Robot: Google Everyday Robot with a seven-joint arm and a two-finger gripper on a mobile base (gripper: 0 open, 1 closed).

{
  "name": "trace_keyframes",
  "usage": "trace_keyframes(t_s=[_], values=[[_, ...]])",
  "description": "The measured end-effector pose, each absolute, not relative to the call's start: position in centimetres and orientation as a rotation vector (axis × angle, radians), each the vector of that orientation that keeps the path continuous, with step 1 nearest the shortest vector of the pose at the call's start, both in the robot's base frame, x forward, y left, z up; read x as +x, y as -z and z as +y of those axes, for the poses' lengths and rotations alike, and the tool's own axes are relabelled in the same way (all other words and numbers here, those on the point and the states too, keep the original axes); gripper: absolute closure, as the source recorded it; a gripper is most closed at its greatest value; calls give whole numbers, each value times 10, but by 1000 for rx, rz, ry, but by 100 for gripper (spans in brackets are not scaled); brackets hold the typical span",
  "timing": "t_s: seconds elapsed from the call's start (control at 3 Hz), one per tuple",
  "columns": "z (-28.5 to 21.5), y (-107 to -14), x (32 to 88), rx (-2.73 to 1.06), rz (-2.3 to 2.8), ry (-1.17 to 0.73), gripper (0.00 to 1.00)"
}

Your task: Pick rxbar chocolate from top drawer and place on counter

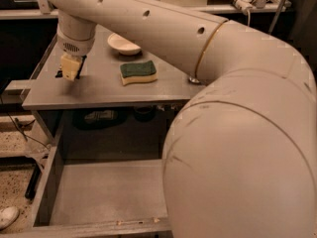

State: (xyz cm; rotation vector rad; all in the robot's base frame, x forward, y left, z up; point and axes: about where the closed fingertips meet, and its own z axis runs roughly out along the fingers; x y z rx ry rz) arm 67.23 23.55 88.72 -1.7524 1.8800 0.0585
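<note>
My gripper [70, 68] hangs low over the left end of the grey counter [109, 90], near its left edge. A small dark strip of the rxbar chocolate [58, 74] shows at the gripper's tip, right at the counter surface; most of it is hidden behind the gripper. I cannot tell whether it rests on the counter or is held. The top drawer [104, 192] stands pulled out below the counter, and the part of its flat grey bottom that shows is bare but for some dark objects in the shadow at its back.
A green-and-yellow sponge [138, 72] lies mid-counter, with a white bowl [123, 44] behind it. My big pale arm [237, 133] blocks the right half of the view. A white object [7, 216] lies on the floor at the lower left.
</note>
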Motion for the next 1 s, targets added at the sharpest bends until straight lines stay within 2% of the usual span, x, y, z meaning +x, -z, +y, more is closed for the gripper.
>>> trace_keyframes(t_s=[0.33,0.67,1.0], values=[[236,-887,672,-1752,1880,-58,11],[236,-887,672,-1753,1880,-58,0],[236,-887,672,-1753,1880,-58,0]])
